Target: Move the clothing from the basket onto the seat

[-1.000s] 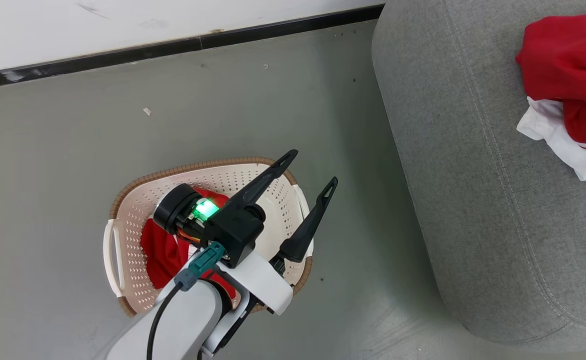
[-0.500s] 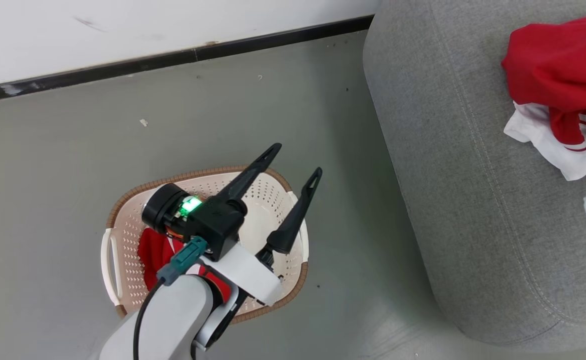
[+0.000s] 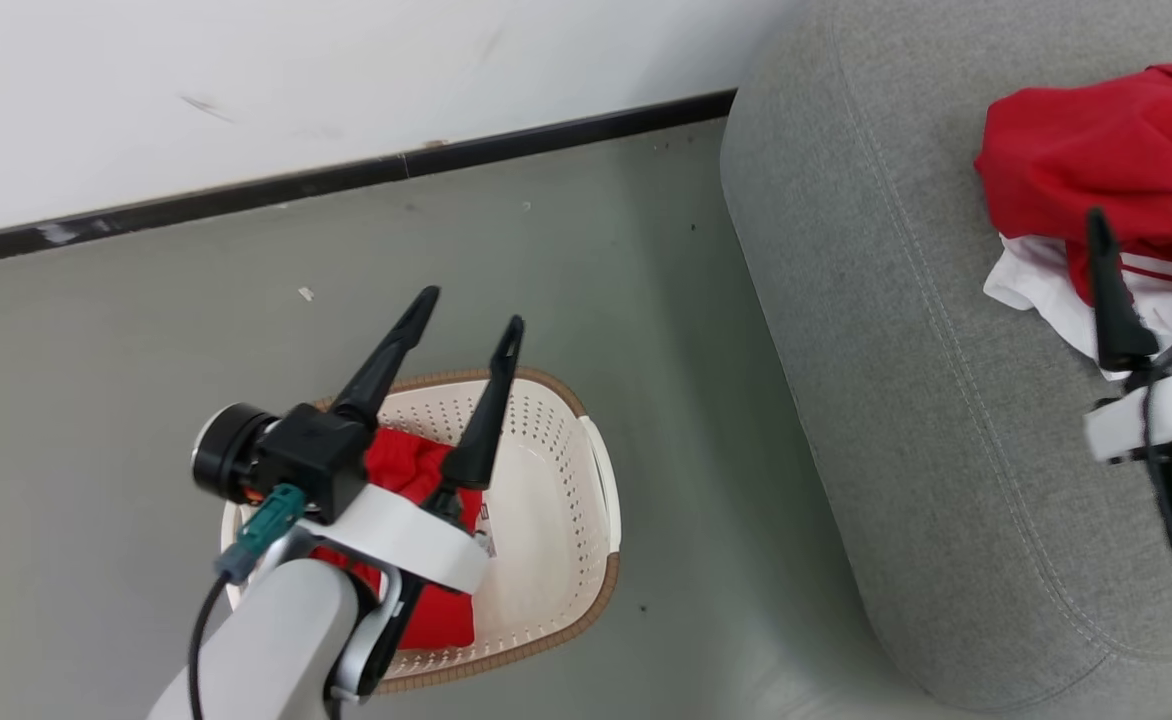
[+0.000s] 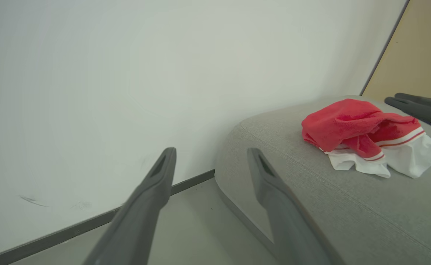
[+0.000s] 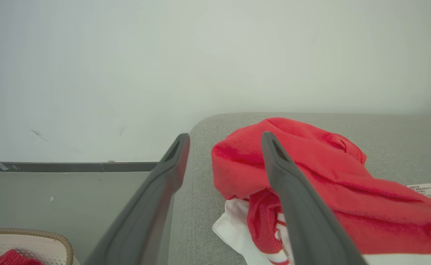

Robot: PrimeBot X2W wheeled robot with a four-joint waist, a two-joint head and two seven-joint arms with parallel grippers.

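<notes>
Left pincer [image 3: 473, 310] and right pincer [image 3: 1143, 210] both gape, empty. The garment [image 3: 401, 465] in the basket [image 3: 601, 480] looks soft and light. Pinch a raised fold.

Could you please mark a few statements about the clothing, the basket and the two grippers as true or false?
1. The basket stands on the floor beside the sofa. True.
2. A red-and-white garment lies on the sofa. True.
3. The basket is empty. False: a second red garment lies in it.
4. The left gripper is shut on cloth. False: it is open and holds nothing.
5. The right gripper is open. True.
</notes>
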